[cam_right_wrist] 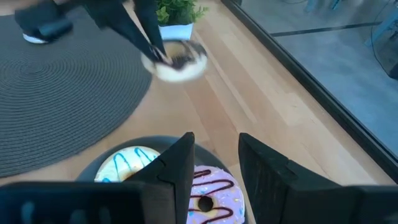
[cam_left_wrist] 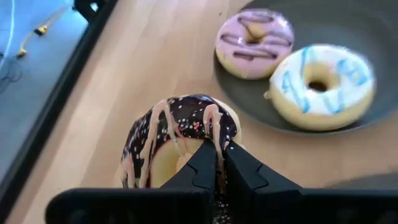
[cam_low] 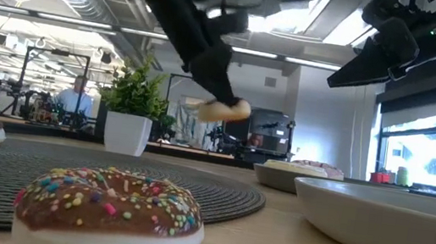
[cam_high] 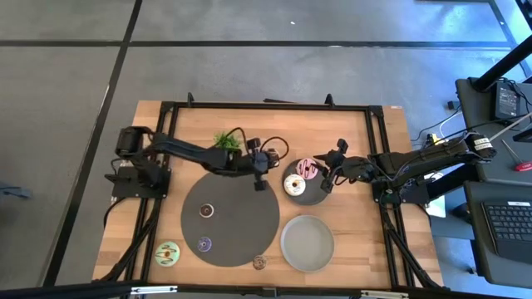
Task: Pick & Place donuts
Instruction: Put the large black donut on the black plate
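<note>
Two donuts sit on the small dark plate (cam_high: 309, 196) in the high view: a pink donut (cam_high: 307, 169) and a white donut (cam_high: 294, 185) just beside it. The left tool (cam_high: 259, 176) hangs over the worktop (cam_high: 391, 141) between that plate and the big round mat (cam_high: 241, 220); the right tool (cam_high: 330, 176) is at the plate's other edge. On the mat, well apart from the plate, lie a brown mini donut (cam_high: 207, 211) and a purple one (cam_high: 204, 243); a green donut (cam_high: 169, 253) lies off the mat.

Low view: a sprinkled brown donut (cam_low: 110, 207) sits up close on the worktop, and the left tool is clamped on a chocolate-glazed donut (cam_low: 221, 109) held in the air, plate side of the potted plant (cam_low: 131, 110).

Left wrist view: fingers (cam_left_wrist: 202, 171) pinched together on the glazed donut's ring, plate just beyond.

Right wrist view: fingers (cam_right_wrist: 177, 168) apart, holding nothing, above the plate's two donuts.
</note>
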Controlling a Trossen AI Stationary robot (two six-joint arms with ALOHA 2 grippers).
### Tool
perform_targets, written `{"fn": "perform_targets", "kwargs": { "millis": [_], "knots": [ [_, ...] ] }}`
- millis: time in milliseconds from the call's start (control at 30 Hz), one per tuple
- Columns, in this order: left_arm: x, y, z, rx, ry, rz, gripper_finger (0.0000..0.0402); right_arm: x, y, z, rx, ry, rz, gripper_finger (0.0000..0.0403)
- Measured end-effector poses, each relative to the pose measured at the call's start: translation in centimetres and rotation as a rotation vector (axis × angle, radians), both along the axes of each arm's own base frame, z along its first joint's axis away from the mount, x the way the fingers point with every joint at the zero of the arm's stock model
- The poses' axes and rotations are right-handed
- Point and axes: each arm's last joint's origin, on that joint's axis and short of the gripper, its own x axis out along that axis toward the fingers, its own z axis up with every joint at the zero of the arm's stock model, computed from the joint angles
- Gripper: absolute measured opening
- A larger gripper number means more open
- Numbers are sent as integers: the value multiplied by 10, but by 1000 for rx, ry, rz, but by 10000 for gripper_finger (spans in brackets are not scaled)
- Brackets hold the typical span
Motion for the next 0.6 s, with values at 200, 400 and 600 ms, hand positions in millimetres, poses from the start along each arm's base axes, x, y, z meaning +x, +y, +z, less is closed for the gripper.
{"fn": "perform_targets", "kwargs": {
  "millis": [200, 400, 600],
  "knots": [
    [10, 16, -28, -26, 30, 24, 12, 0, 0, 0, -1, 2, 0, 127],
    [15, 18, -45, -69, 51, -8, 20, 0, 0, -1, -3, 8, 2, 127],
    [15, 19, -48, -70, 62, -8, 46, 0, 0, -1, -1, 8, 1, 127]
  ]
}}
